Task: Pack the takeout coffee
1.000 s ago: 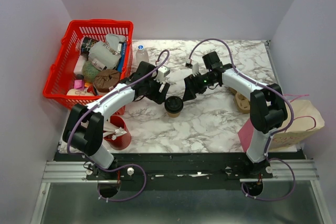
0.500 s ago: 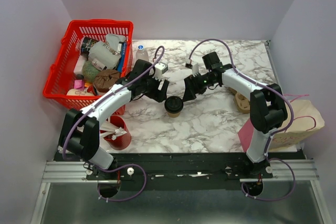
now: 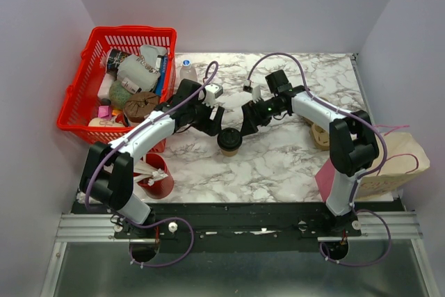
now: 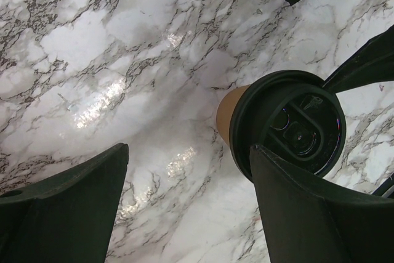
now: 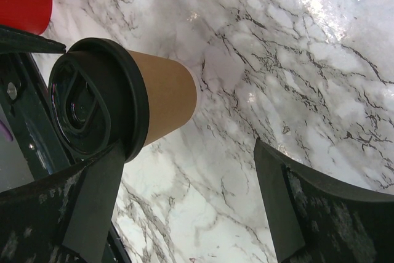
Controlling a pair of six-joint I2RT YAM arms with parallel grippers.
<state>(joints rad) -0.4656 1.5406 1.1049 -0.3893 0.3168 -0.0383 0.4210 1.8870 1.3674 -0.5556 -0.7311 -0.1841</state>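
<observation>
The takeout coffee [image 3: 230, 141] is a small kraft cup with a black lid, standing upright on the marble table between both grippers. My left gripper [image 3: 214, 123] is open just to its left. In the left wrist view the left gripper [image 4: 188, 152] is empty, and the lidded cup [image 4: 289, 124] sits against the right finger [image 4: 320, 214]. My right gripper [image 3: 247, 124] is open just right of the cup. In the right wrist view the right gripper [image 5: 191, 146] is open, with the cup [image 5: 163, 93] outside the gap by its left finger [image 5: 92, 201].
A red basket [image 3: 90, 53] holding several items stands at the back left, with a clear bottle [image 3: 188, 71] beside it. A red cup of white sticks [image 3: 158, 175] is front left. A brown pulp carrier [image 3: 321, 135] and a paper bag [image 3: 393, 165] are at the right.
My left gripper has drawn back a little from the cup and risen slightly. My right gripper has edged left toward the cup. The cup has stayed put.
</observation>
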